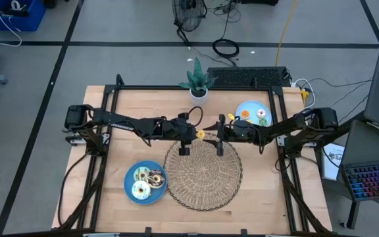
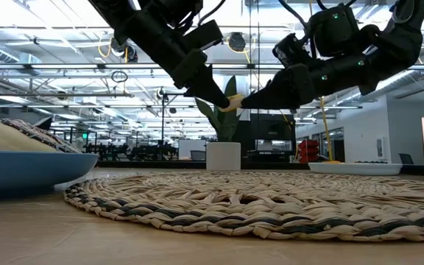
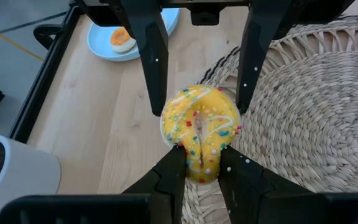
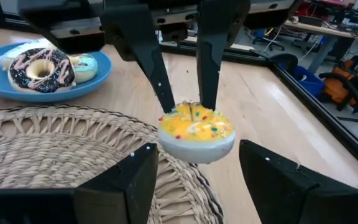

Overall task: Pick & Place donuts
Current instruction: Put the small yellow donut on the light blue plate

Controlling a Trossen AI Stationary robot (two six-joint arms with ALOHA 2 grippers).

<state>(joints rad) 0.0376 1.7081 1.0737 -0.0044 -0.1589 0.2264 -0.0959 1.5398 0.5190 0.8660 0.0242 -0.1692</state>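
Observation:
A yellow-iced donut with sprinkles (image 3: 201, 127) (image 4: 196, 132) hangs in the air over the far edge of the wicker mat (image 1: 202, 172), between the two grippers (image 2: 232, 102). My left gripper (image 3: 202, 163) comes from the table's left and is shut on it. My right gripper (image 4: 197, 152) comes from the right and is open, with one finger on each side of the donut and a gap to it. More donuts lie on the near-left blue plate (image 1: 131, 176) and on the far-right blue plate (image 1: 252, 112). My left gripper pinches the yellow donut between its two fingers (image 4: 166, 99) at the side of the ring nearest that arm (image 3: 199, 163). The fingers slant down from the table's left. The ring is squeezed so that its hole is a narrow slit. The donut is lifted clear above the mat, icing up.
A potted plant (image 1: 198, 84) stands at the far edge behind the grippers. The black frame rails (image 1: 110, 112) run along the table's sides. Bare wood shows between the mat and the table's right edge (image 1: 268, 178).

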